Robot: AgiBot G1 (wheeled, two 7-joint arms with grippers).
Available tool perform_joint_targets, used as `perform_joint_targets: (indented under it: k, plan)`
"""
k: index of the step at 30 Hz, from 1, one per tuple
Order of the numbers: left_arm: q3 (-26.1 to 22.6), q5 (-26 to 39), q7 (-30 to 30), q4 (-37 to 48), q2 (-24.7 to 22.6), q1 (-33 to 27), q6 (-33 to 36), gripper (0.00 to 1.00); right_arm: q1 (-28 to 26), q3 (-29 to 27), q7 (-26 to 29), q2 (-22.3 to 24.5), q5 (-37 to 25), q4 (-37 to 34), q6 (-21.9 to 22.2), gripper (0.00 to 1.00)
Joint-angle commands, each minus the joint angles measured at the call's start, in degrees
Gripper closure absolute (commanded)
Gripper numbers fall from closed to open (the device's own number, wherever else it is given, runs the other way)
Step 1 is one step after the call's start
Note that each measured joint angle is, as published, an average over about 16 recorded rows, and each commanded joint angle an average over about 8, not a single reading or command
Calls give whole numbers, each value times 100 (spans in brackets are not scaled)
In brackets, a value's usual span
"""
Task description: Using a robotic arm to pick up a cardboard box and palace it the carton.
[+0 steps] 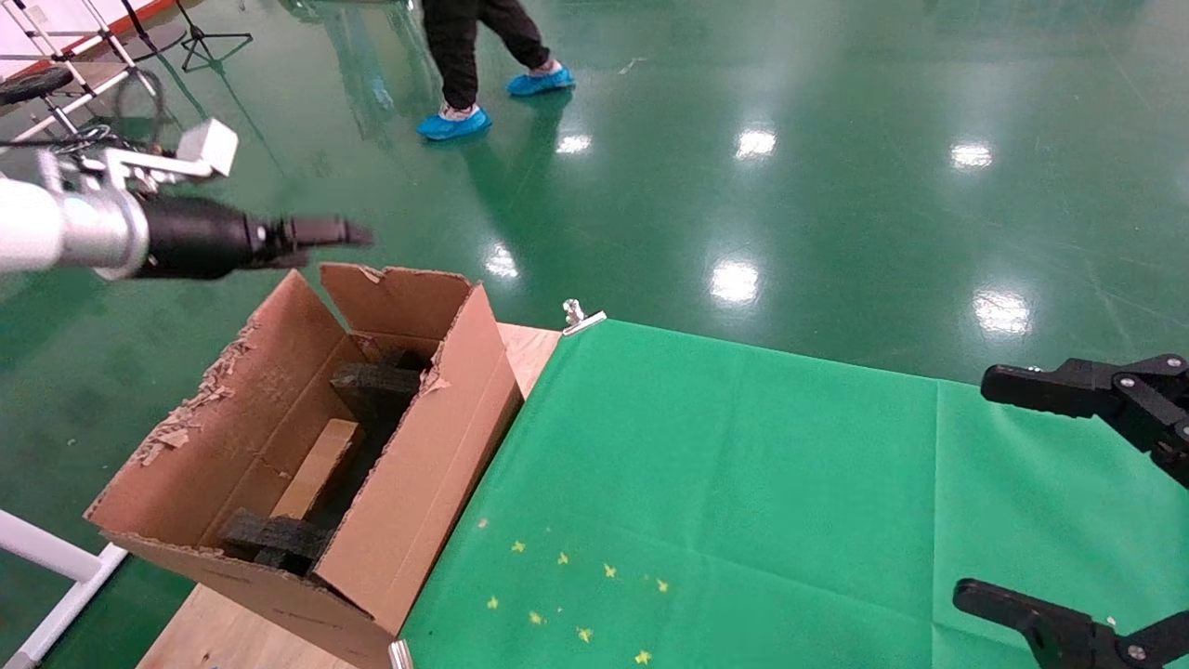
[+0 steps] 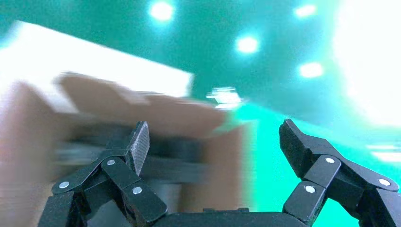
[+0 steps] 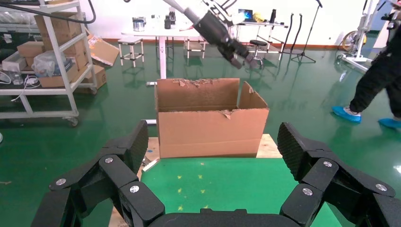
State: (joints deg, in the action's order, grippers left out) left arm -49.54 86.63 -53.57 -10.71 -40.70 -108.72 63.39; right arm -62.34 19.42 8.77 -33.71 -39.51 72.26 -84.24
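The carton (image 1: 409, 446) stands open on the table's left end, with ragged flaps and black foam pieces (image 1: 372, 386) inside. The small brown cardboard box (image 1: 316, 469) lies inside it, between the foam pieces. My left gripper (image 1: 320, 232), on the white arm, hangs above the carton's far edge. In the left wrist view it (image 2: 213, 127) is open and empty, with the carton (image 2: 142, 113) blurred below. My right gripper (image 1: 1012, 492) is open and empty at the table's right edge. In the right wrist view it (image 3: 213, 128) faces the carton (image 3: 210, 137), and the left arm (image 3: 222, 33) shows above the carton.
A green cloth (image 1: 725, 483) with small yellow marks (image 1: 567, 595) covers the wooden table (image 1: 534, 348), held by a metal clip (image 1: 581, 316). A person in blue shoe covers (image 1: 455, 123) stands on the green floor beyond. Shelves with boxes (image 3: 42, 56) stand past the carton.
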Motion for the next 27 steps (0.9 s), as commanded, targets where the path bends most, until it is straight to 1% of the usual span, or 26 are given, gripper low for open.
perform_joint_targets:
  k: [1, 5, 10, 13, 27]
  plan:
    - [189, -305, -115, -124, 137, -81, 381, 0, 0, 0, 0, 0, 0, 0, 0, 0]
    - [301, -476, -168, -178, 199, -107, 591, 0, 1, 0, 0, 0, 1, 0, 1, 0]
    - [284, -454, -91, -217, 175, -37, 529, 0, 1, 0, 0, 1, 1, -1, 1, 0]
    - [369, -565, 25, -380, 186, 86, 578, 0, 1, 1, -1, 1, 1, -1, 2, 0]
    - [1065, -1477, 1018, -1758, 275, 1166, 963, 0, 0, 2, -1, 1, 2, -2, 1, 0]
